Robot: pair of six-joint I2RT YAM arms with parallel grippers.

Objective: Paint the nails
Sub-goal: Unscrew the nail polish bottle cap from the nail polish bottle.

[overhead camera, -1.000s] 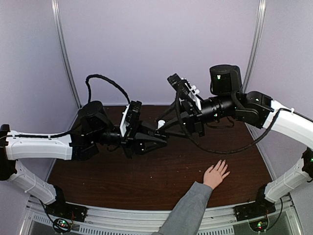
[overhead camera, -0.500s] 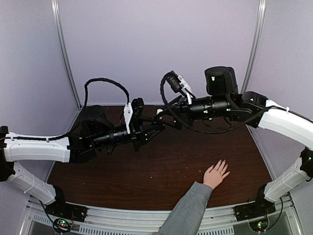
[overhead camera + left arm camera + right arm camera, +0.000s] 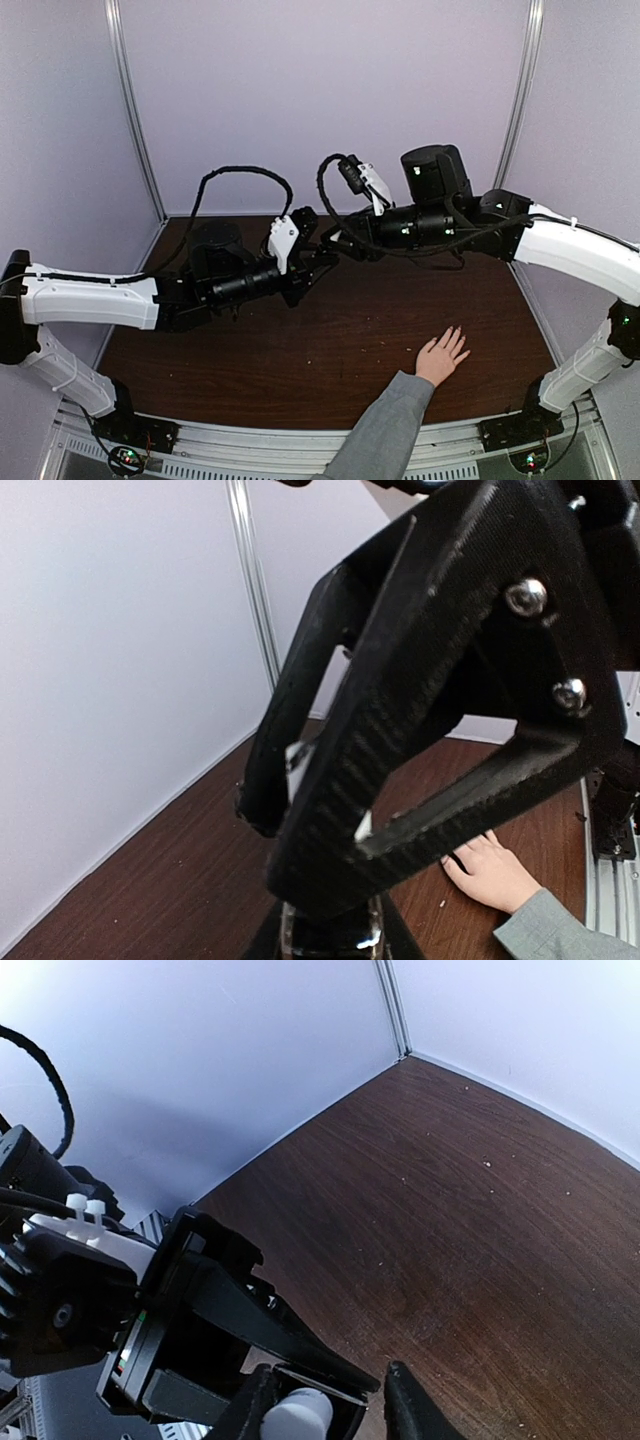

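A light-skinned hand [image 3: 441, 358] with a grey sleeve lies flat near the table's front, fingers spread. Its nails [image 3: 456, 335] are tiny pale spots at the fingertips. The left wrist view also shows the hand [image 3: 497, 872], partly behind a black finger. Above the table's middle my left gripper [image 3: 316, 254] is shut on a small dark polish bottle [image 3: 330, 938]. My right gripper [image 3: 336, 242] meets it there. The bottle's white cap [image 3: 297, 1416] lies between the right gripper's [image 3: 330, 1402] fingers, which stand apart, one clear of the cap.
The dark wooden table [image 3: 330, 345] is walled by pale panels at the back and sides. A metal rail [image 3: 300, 440] runs along the near edge. Both arms hang over the table's far half, well away from the hand.
Both grippers sank and moved toward the back, staying together. The right wrist turned; its jaws widened, then narrowed. The hand stayed still.
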